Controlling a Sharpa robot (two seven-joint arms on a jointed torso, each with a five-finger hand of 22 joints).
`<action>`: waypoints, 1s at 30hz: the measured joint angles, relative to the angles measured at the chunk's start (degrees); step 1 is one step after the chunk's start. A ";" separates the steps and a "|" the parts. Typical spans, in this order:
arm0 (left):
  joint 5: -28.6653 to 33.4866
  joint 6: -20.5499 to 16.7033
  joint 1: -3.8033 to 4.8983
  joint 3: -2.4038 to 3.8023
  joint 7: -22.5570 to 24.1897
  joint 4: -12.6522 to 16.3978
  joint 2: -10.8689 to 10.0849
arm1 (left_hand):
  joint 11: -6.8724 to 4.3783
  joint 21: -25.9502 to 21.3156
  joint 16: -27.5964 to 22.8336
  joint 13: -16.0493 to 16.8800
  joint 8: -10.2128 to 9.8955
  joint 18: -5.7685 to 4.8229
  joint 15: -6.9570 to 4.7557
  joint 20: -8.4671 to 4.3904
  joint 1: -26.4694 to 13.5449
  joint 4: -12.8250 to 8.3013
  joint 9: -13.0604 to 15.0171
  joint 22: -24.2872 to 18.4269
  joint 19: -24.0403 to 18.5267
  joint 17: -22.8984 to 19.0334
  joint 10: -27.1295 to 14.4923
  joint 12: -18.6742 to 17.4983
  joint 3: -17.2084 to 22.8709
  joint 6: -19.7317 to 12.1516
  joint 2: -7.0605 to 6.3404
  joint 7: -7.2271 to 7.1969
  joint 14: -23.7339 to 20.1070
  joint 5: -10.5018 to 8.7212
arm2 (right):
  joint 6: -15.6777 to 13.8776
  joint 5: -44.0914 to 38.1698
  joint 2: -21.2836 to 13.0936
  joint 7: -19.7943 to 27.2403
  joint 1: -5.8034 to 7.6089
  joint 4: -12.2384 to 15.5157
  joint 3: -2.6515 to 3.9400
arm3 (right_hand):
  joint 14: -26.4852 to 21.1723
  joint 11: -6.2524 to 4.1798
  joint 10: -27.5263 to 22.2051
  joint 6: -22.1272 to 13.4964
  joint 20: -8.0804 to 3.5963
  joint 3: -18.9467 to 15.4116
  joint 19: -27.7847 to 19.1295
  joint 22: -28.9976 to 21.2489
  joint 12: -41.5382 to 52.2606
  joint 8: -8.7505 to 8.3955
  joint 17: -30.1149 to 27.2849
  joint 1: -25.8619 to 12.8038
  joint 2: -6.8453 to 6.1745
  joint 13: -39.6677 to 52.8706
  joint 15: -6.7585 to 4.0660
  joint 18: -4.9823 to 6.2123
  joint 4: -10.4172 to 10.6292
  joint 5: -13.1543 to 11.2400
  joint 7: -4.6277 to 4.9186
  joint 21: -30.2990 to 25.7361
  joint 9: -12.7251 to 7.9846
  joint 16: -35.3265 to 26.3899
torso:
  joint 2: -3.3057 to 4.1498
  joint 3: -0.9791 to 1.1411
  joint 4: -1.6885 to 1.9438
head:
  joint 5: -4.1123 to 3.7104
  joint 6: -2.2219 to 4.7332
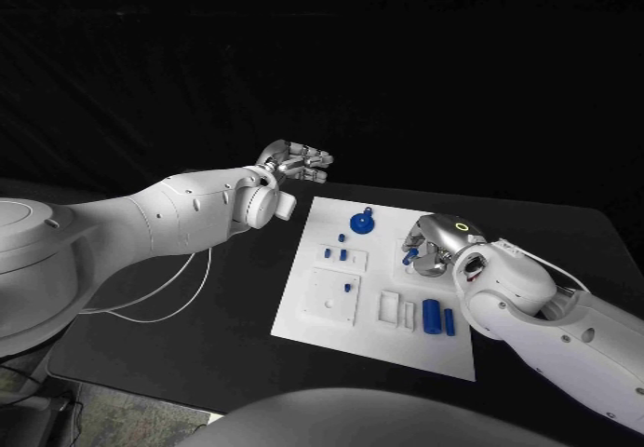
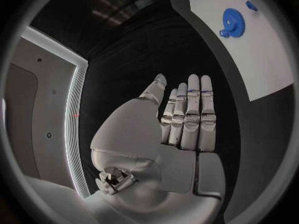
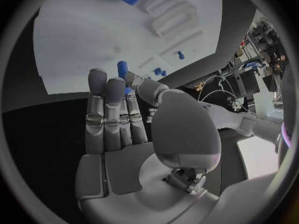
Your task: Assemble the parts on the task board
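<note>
The white task board (image 1: 322, 321) lies in the middle of the table. A blue gear (image 1: 362, 222) sits near its far edge, several small blue pegs (image 1: 337, 251) stand left of centre, and two blue cylinders (image 1: 431, 315) lie near the right edge. My right hand (image 1: 432, 247) hovers over the board's right side, pinching a small blue peg (image 3: 122, 68) between thumb and fingertips. My left hand (image 1: 298, 163) is raised off the board's far left corner, fingers straight and holding nothing. The left wrist view shows that hand (image 2: 184, 122), the gear (image 2: 231, 22) and the board (image 2: 261, 59).
White raised blocks (image 1: 398, 309) and a square plate (image 1: 331, 296) sit on the board's near half. A thin white cable (image 1: 175, 303) loops on the black table to the left. Bare tabletop surrounds the board (image 3: 81, 30).
</note>
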 measured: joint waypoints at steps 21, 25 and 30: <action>0.02 0.01 0.00 0.00 0.00 -0.54 1.12 | 0.00 0.00 0.00 0.00 0.00 0.00 0.00 0.00 0.00 0.37 0.00 -0.26 0.00 0.00 0.00 0.00 -0.05 -0.08 0.00 -0.08 0.00 0.00 | -1.27 0.99 4.45 1.34 2.30 4.93 -3.72 | 0.00 0.00 0.00 0.00 0.02 -0.41 0.00 0.67 0.00 0.00 0.62 0.03 -0.02 0.00 0.01 0.01 0.22 -0.01 0.00 0.00 0.04 -0.61 | -0.01 -0.12 0.10 | 1.54 -0.48; 0.02 0.02 0.00 0.00 0.00 -0.54 1.35 | 0.00 0.00 0.00 0.00 0.00 0.00 0.00 0.00 0.00 0.37 0.00 -0.25 0.00 0.00 0.00 0.00 -0.05 -0.07 0.00 -0.08 0.00 0.00 | -1.26 0.94 6.10 2.06 2.89 4.06 -6.34 | 0.00 0.00 0.00 0.00 0.02 -0.47 0.00 0.76 0.00 0.00 0.67 0.03 -0.03 0.00 0.01 0.01 0.15 -0.17 0.00 -0.24 0.04 -0.61 | -0.01 -0.13 0.10 | 2.07 -0.69; 0.03 0.03 0.00 0.00 -0.01 -0.38 1.56 | 0.00 0.00 0.00 0.00 0.00 0.00 0.00 0.00 0.00 0.37 0.00 -0.25 0.00 0.00 0.00 0.00 -0.05 -0.08 0.00 -0.08 0.00 0.00 | -1.26 0.66 7.57 2.82 3.09 2.93 -9.11 | -0.01 0.00 0.00 0.00 0.03 -0.48 0.00 0.86 0.00 0.00 0.72 0.02 -0.01 0.00 0.01 0.01 0.15 -0.18 0.00 -0.24 0.04 -0.61 | 0.01 -0.10 0.11 | 2.82 -0.93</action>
